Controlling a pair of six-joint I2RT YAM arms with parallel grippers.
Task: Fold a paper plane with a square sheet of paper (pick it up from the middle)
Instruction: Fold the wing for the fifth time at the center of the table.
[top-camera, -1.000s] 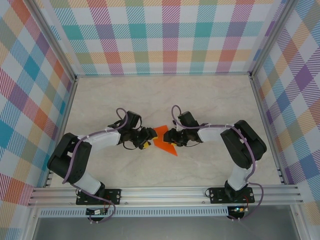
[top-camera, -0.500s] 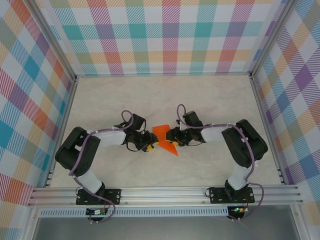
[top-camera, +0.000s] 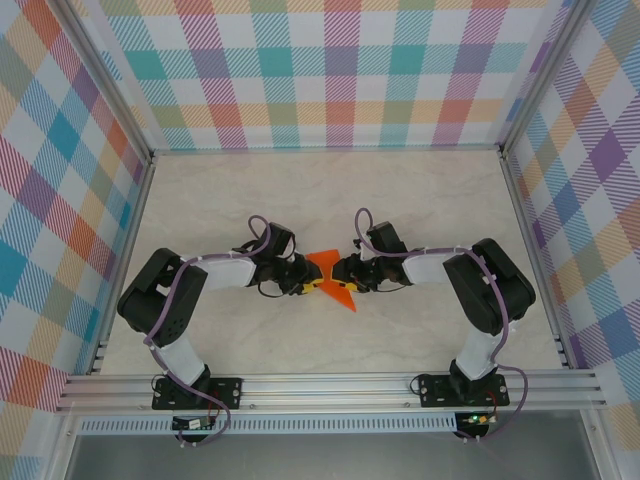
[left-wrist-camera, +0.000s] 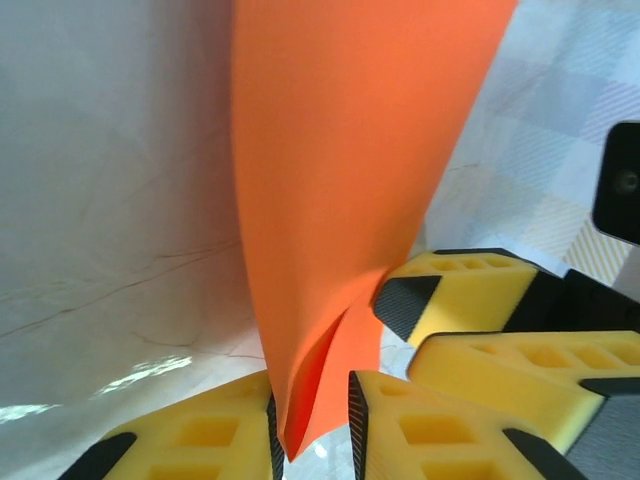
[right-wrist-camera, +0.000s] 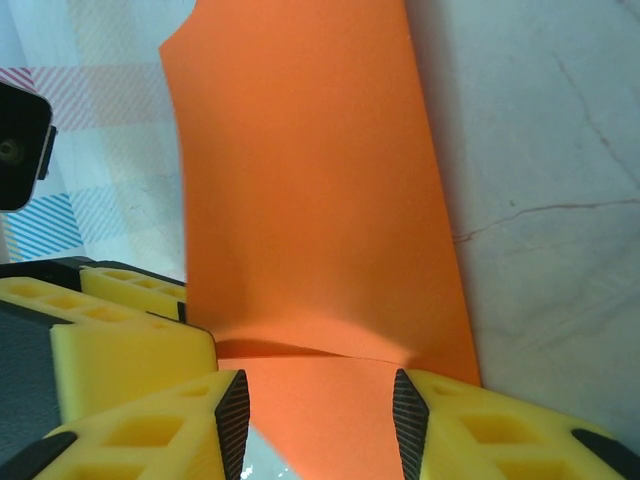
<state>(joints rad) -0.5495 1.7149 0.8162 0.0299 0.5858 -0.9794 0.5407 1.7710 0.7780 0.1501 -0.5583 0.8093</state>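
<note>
- The orange paper (top-camera: 323, 264) is at the middle of the table (top-camera: 420, 200), between the two grippers, which meet it from either side.
- From above it shows as two orange patches, one farther from the arm bases and one nearer, with the gripper tips at the narrow part between them.
- The left gripper (top-camera: 308, 284) reaches in from the left. In its wrist view the paper (left-wrist-camera: 340, 180) runs down into the narrow gap between its yellow fingers (left-wrist-camera: 440, 430).
- The paper is doubled there: two layers meet in a fold near the fingertips and spread wider away from the camera.
- One pad lies against the paper. At the other a sliver of table shows, so I cannot tell whether the jaws have clamped it.
- The right gripper (top-camera: 342, 272) reaches in from the right. In its wrist view the jaws stand well apart and the paper (right-wrist-camera: 310, 200) crosses the whole gap from pad to pad.
- A crease runs across the paper just beyond those fingertips.
- Whether the right gripper is squeezing the paper or the paper merely lies between its pads, I cannot tell.
- Each wrist view also shows the other gripper's yellow fingers — just beside the paper.
- Plaid walls (top-camera: 330, 70) stand around the table on three sides.
</note>
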